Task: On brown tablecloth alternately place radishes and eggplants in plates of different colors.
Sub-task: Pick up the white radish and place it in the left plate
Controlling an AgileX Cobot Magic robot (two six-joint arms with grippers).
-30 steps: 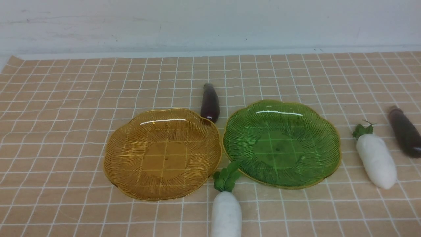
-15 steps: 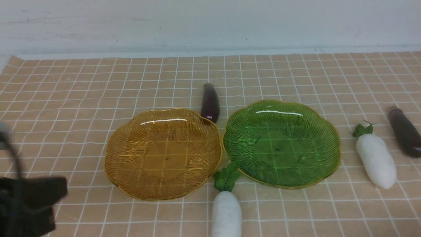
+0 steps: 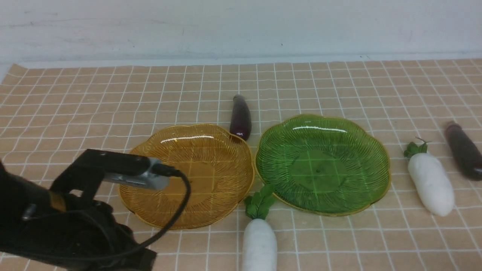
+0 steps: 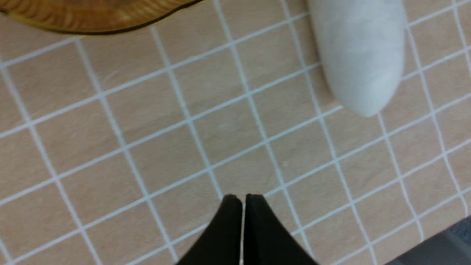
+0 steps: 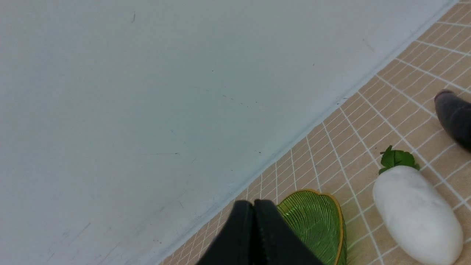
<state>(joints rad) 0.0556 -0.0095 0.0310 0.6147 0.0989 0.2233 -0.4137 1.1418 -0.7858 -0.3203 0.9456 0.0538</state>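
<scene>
On the brown tablecloth [image 3: 75, 105] an amber plate [image 3: 211, 169] and a green plate [image 3: 322, 165] lie side by side, both empty. One eggplant [image 3: 240, 117] lies just behind them, another eggplant [image 3: 464, 150] at the far right. One radish [image 3: 431, 182] lies right of the green plate, the other radish [image 3: 259, 244] in front between the plates. My left arm [image 3: 75, 210] covers the amber plate's near-left rim. My left gripper [image 4: 243, 197] is shut and empty above bare cloth, short of the front radish [image 4: 358, 55]. My right gripper [image 5: 254, 202] is shut and empty, raised off to the right.
A pale wall [image 3: 241, 30] runs along the cloth's far edge. In the right wrist view the right radish [image 5: 417, 213] and the right eggplant [image 5: 454, 114] lie right of the green plate. The table's dark near edge [image 4: 441, 243] shows in the left wrist view.
My left arm has come into the front view from the lower left and moved right, up to the amber plate. The plates and vegetables have not moved.
</scene>
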